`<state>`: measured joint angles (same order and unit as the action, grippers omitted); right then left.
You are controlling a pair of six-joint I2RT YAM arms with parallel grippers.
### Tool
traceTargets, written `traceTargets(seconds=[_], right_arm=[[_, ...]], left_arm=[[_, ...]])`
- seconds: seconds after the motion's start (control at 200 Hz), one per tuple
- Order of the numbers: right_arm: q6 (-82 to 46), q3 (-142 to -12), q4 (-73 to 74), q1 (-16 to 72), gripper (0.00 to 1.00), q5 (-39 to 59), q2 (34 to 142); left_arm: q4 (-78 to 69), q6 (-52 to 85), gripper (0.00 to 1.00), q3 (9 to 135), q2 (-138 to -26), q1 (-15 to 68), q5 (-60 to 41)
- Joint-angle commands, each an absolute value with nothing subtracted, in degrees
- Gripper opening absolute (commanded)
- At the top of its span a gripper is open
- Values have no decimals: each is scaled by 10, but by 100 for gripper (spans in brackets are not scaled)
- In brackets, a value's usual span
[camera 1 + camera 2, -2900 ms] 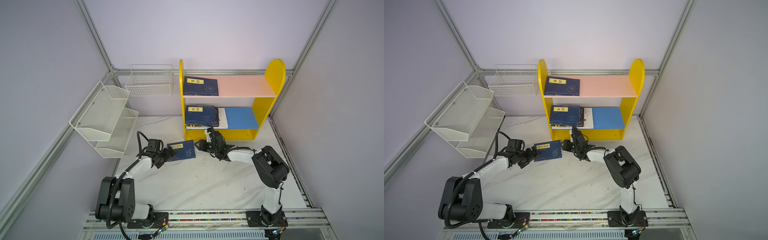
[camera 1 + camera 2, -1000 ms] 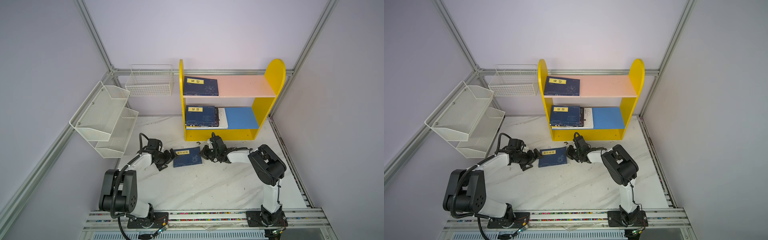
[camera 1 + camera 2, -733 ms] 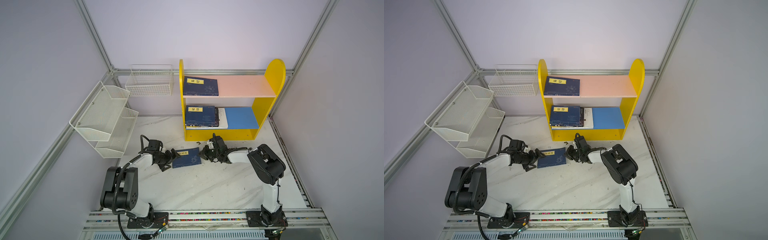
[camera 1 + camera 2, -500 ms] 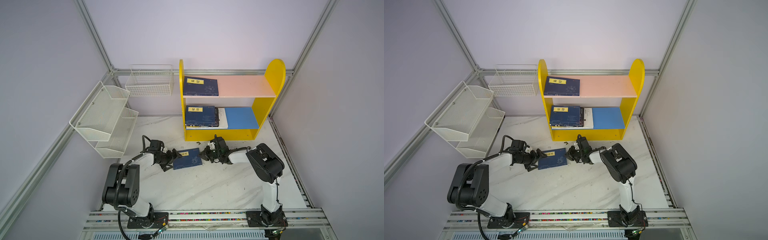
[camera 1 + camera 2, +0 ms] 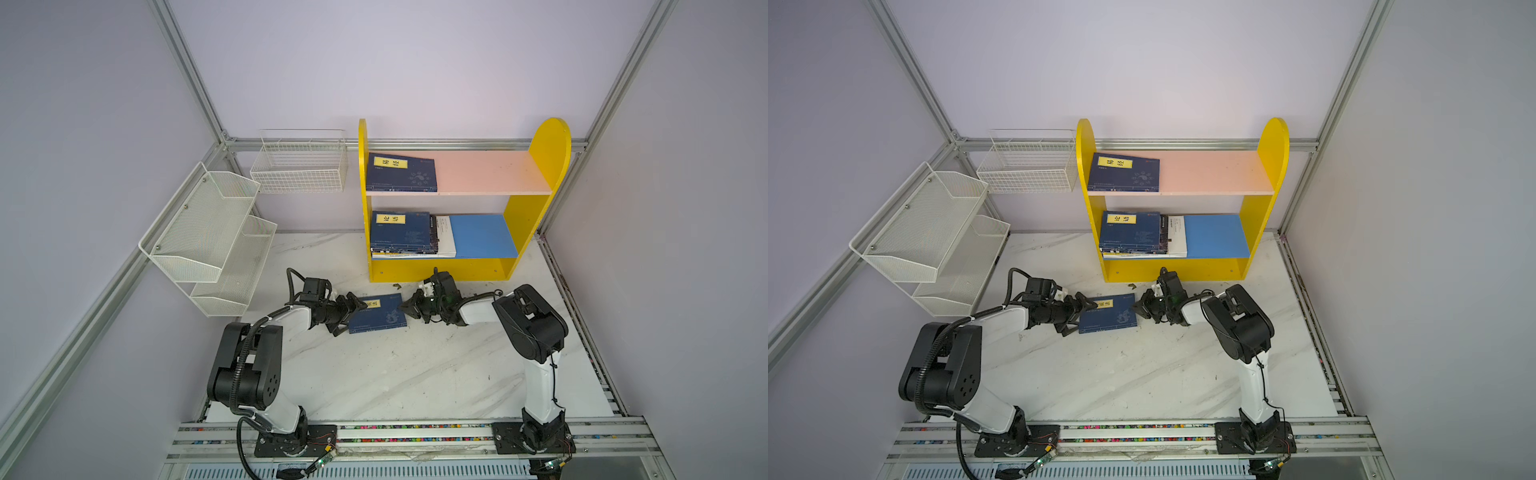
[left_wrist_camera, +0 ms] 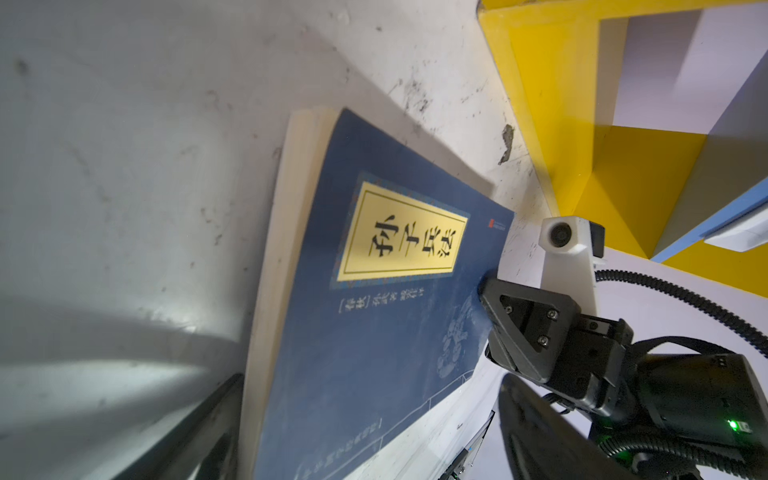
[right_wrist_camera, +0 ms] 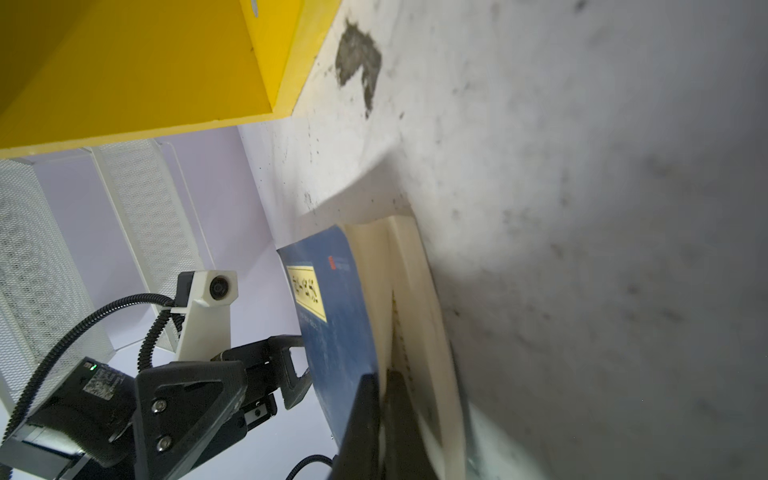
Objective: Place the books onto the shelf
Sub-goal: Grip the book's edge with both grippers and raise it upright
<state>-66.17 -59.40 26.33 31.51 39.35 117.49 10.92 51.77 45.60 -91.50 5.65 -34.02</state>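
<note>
A navy book (image 5: pixel 378 314) (image 5: pixel 1108 314) with a yellow title label lies in front of the yellow shelf (image 5: pixel 548 145) (image 5: pixel 1273 141). My right gripper (image 5: pixel 405 307) (image 5: pixel 1138 308) is shut on its right edge, pinching the cover and some pages (image 7: pixel 384 374). My left gripper (image 5: pixel 347 316) (image 5: pixel 1076 316) stands open with its jaws astride the book's left edge (image 6: pixel 370 440). One finger is beside the page edge and the other is clear of the cover. Another navy book (image 5: pixel 401 172) rests on the pink board. A stack of books (image 5: pixel 401 235) lies on the blue board.
A white mesh tiered rack (image 5: pixel 208 232) hangs at the left wall, and a white wire basket (image 5: pixel 299 166) sits beside the shelf. A small dark scrap (image 5: pixel 397 286) lies at the shelf's foot. The marble table (image 5: pixel 374 374) stretches toward the front rail.
My left gripper has slid right until its open jaws reach round the book's left edge, and they have narrowed slightly. The right gripper has closed on the right edge.
</note>
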Motion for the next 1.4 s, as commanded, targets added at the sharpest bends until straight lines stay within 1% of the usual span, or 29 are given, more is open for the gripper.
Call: traceTargets(seconds=[0.0, 0.13, 0.275, 0.445, 0.6, 0.73, 0.825, 0.94, 1.06, 1.205, 1.315, 1.395], right_arm=[[-697, -593, 249, 305, 0, 444, 1185], [-701, -591, 239, 285, 0, 461, 1173], [-694, -590, 227, 283, 0, 480, 1176], [-701, -584, 225, 282, 0, 497, 1172], [-703, -594, 215, 281, 0, 498, 1175], [-705, -599, 215, 281, 0, 501, 1176], [-706, -599, 215, 281, 0, 503, 1175], [-704, -596, 215, 280, 0, 503, 1176], [-693, -588, 212, 280, 0, 494, 1172], [-678, -569, 210, 279, 0, 468, 1166], [-669, -565, 213, 279, 5, 459, 1164], [-659, -570, 218, 279, 12, 457, 1160]], left_arm=[[93, 508, 95, 460, -902, 63, -329], [179, 458, 99, 474, -880, 61, -253], [195, 434, 100, 476, -862, 56, -241], [178, 443, 100, 482, -887, 59, -295], [73, 514, 100, 449, -903, 86, -344], [52, 540, 99, 457, -921, 103, -352], [4, 570, 96, 446, -927, 105, -369], [-36, 598, 90, 433, -925, 105, -375], [-77, 624, 79, 416, -915, 106, -379], [-132, 663, 59, 396, -901, 105, -380], [-156, 685, 41, 388, -888, 105, -376], [-155, 687, 31, 390, -875, 105, -377]])
